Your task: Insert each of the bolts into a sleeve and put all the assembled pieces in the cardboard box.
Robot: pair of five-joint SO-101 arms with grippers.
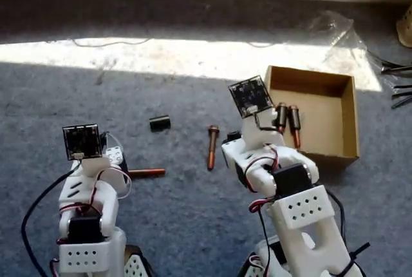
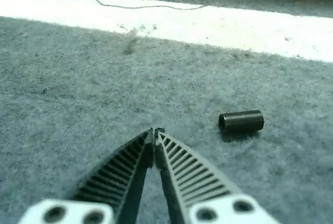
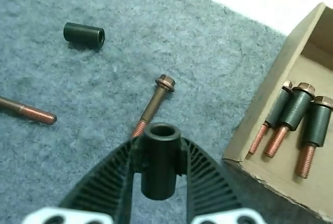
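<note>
My right gripper [image 3: 158,146] is shut on a black sleeve [image 3: 158,166], held upright with its open end up. Just beyond it a copper bolt [image 3: 154,104] lies on the carpet [image 1: 212,146]. A second bolt [image 3: 28,111] [image 1: 147,172] lies farther off, near the left arm. A loose black sleeve [image 3: 84,34] lies on its side [image 1: 159,123]. My left gripper [image 2: 155,133] is shut with nothing in it, low over the carpet, a short way from that sleeve [image 2: 241,121]. The cardboard box [image 1: 344,106] holds three assembled pieces [image 3: 291,112].
Grey carpet [image 1: 180,212] covers the work area, with a bright sunlit strip [image 1: 161,58] behind it. Crumpled clear plastic [image 1: 335,29] and dark tool handles [image 1: 399,87] lie past the box at the far right. A thin wire [image 2: 145,7] crosses the sunlit strip.
</note>
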